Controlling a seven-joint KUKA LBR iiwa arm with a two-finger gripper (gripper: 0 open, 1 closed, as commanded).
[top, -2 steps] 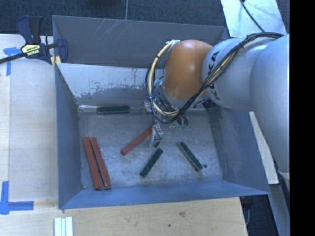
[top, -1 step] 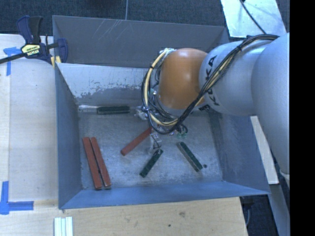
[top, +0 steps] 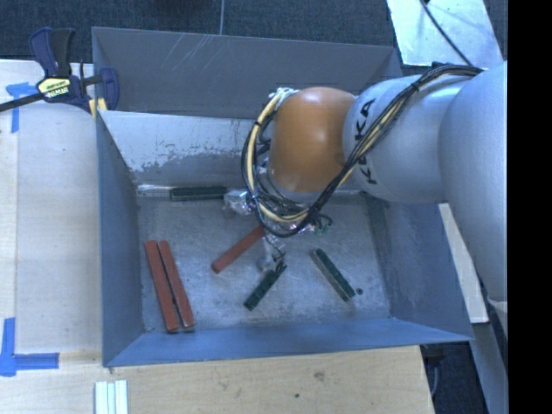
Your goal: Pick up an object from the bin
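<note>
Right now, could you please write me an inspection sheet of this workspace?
Surface: grey metal bin, floor scuffed.
Job's things: dark green stick, upper end just under the gripper; contact cannot be told.
Clutter: red-brown stick left of it; pair of red-brown sticks at front left; green stick at the back wall; green stick on the right.
Gripper: low over the bin's middle.
Cables: yellow and black cables looped round the orange wrist cover.
Surroundings: dark floor behind the bin.
</note>
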